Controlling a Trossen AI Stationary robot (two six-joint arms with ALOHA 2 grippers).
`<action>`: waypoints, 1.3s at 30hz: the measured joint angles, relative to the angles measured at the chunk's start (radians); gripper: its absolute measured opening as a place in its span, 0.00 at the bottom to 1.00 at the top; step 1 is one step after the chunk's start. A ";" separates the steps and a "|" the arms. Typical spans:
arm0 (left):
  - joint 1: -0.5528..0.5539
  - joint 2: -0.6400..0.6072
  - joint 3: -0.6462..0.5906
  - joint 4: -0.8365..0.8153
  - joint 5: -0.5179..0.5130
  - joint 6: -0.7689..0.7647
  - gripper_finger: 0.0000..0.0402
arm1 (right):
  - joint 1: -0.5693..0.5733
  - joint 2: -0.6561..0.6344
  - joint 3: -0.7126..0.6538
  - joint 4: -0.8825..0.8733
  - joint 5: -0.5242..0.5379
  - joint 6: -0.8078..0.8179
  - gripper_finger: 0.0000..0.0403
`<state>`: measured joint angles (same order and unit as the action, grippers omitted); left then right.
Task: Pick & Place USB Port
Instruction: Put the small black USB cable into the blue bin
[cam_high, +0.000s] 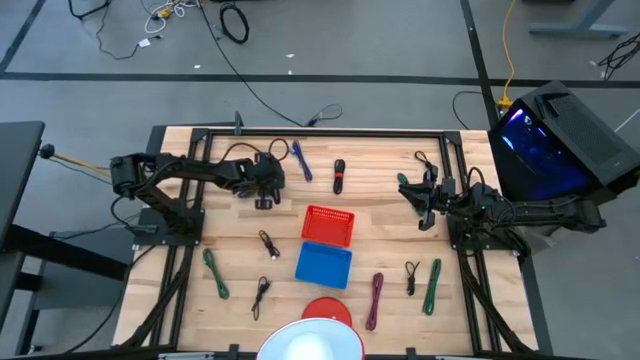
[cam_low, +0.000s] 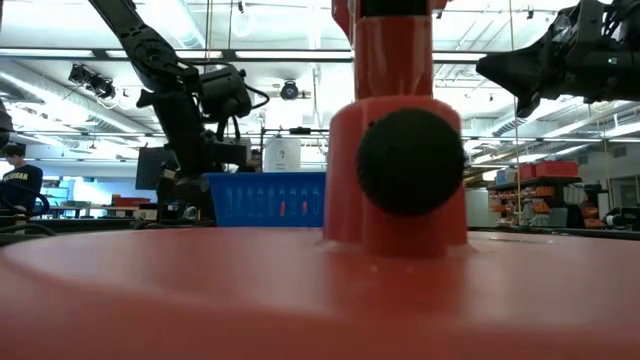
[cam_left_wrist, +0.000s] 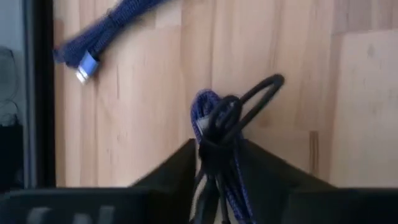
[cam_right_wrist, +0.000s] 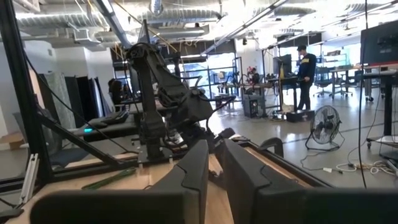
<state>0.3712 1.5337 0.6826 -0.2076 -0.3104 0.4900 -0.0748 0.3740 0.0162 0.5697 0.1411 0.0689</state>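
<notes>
My left gripper (cam_high: 264, 197) is over the far left part of the table, fingers pointing down, shut on a bundled black and dark blue cable (cam_left_wrist: 214, 134). A second blue cable (cam_left_wrist: 93, 43) with a silver plug lies flat on the wood beside it, also seen as the blue cable (cam_high: 301, 160) in the high view. The red basket (cam_high: 328, 225) and blue bin (cam_high: 323, 263) sit at the table's middle. My right gripper (cam_right_wrist: 213, 158) waits shut and raised at the right side, shown as the right gripper (cam_high: 421, 210) from above, touching nothing. My left gripper pinches the cable bundle between its two fingers, at the bound middle of the coil (cam_left_wrist: 212, 155). The fingers come from above, pointing down. A black loop (cam_left_wrist: 261, 93) and a blue loop (cam_left_wrist: 202, 106) stick out past the fingertips. Whether the bundle is clear of the table I cannot tell.
Other bundled cables lie about the table: black-red (cam_high: 339, 176), black (cam_high: 268, 243), green (cam_high: 215, 273), black (cam_high: 260, 296), purple (cam_high: 375, 299), black (cam_high: 411, 277), green (cam_high: 432, 284). A red object (cam_low: 395, 150) stands at the near edge and blocks most of the low view.
</notes>
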 joint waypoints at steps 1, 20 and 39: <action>0.004 0.000 0.000 -0.001 0.000 -0.009 0.20 | 0.000 0.000 0.000 0.001 0.000 0.000 0.12; -0.009 -0.001 0.218 -0.232 0.024 -0.172 0.05 | 0.000 0.000 0.000 -0.002 0.001 0.000 0.12; -0.596 0.002 0.602 -0.308 0.196 -0.511 0.05 | -0.001 0.000 0.000 -0.013 0.053 -0.032 0.12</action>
<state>-0.2244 1.5353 1.2849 -0.5152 -0.1142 -0.0212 -0.0753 0.3737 0.0162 0.5571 0.1940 0.0372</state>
